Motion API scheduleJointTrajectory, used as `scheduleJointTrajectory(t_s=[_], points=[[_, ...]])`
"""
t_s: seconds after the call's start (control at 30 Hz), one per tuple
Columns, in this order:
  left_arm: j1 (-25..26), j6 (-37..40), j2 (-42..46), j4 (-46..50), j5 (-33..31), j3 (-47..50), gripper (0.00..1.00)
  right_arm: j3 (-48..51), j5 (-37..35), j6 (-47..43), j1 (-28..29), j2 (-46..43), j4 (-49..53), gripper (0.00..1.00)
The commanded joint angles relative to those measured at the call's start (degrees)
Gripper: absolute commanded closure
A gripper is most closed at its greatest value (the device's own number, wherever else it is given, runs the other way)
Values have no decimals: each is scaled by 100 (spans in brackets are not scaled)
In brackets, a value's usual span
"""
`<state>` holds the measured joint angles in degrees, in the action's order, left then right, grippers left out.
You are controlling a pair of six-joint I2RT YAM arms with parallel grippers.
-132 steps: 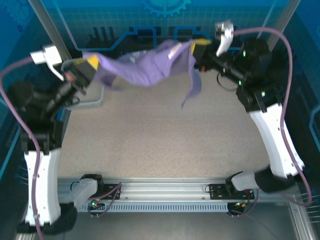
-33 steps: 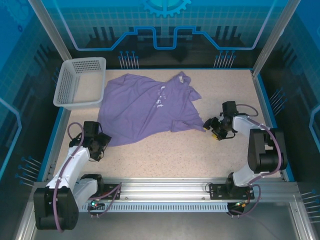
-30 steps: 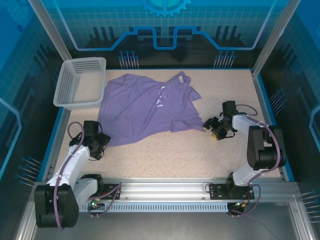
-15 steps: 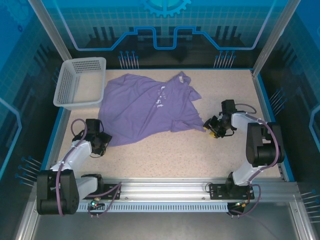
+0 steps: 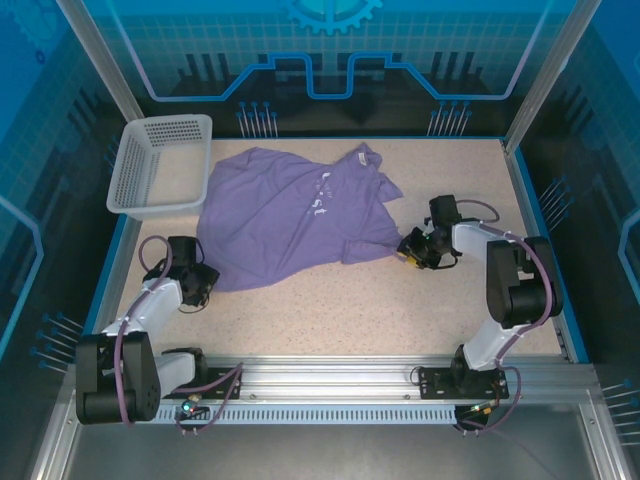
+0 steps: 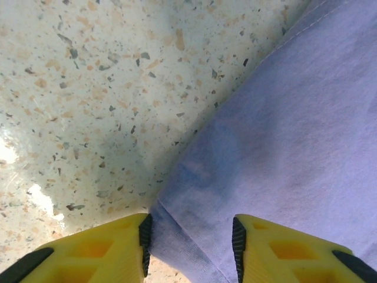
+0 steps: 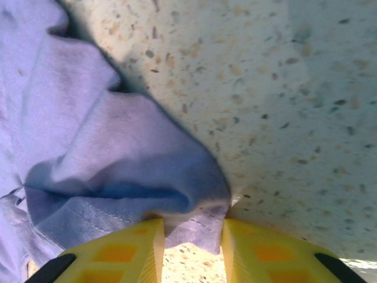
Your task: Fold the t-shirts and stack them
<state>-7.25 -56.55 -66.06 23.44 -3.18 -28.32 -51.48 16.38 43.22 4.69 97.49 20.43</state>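
The lavender t-shirt (image 5: 290,215) was spread, rumpled, on the table (image 5: 330,310). Its near-left corner was straddled by the left gripper (image 6: 188,233) — jaws apart, cloth not pinched — while a bunched right edge was touched on both sides by the right gripper (image 7: 193,230); a firm grip could not be told

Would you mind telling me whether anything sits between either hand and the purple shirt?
Nothing visible does. The left hand straddles a corner of the shirt, and the right hand straddles a bunched edge.
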Motion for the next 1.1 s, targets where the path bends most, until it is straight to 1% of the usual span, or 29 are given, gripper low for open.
scheduleJointTrajectory(t_s=[0.0, 0.07, 0.13, 0.3, 0.37, 0.47, 0.53, 0.63, 0.8, 0.87, 0.97, 1.07], points=[[-66, 104, -73, -115, -92, 74, 60, -188, -79, -116, 73, 167, 31, 69], [-67, 104, -127, -191, -88, 104, 67, -276, -93, -125, 68, 284, 153, 71], [-66, 100, -180, -232, -101, 122, 75, -346, -163, -105, 79, 320, 242, 76], [-67, 95, -149, -222, -59, 108, 100, -393, -266, -134, 85, 209, 272, 95], [-45, 112, -2, -111, -42, 49, 100, -415, -280, -182, 79, 65, 319, 100], [34, 151, 359, 160, -111, -103, 100, -357, -254, -225, 67, -397, 331, 100], [144, 201, 595, 390, -180, -265, 100, -332, -272, -266, 41, -800, 426, 100], [281, 309, 856, 701, -106, -604, 100, -235, -274, -313, 3, -1543, 491, 100], [423, 736, 1071, 1181, 304, -1453, 100, -195, -303, -465, -107, -2914, 703, 100], [447, 1004, 1060, 1391, 477, -1856, 100, -234, -390, -530, -170, -3433, 828, 100], [499, 1402, 938, 1817, 743, -2408, 100, -353, -316, -611, -367, -4067, 1110, 100], [591, 1675, 929, 2213, 822, -2536, 100, -327, -336, -693, -508, -4628, 1523, 100]])
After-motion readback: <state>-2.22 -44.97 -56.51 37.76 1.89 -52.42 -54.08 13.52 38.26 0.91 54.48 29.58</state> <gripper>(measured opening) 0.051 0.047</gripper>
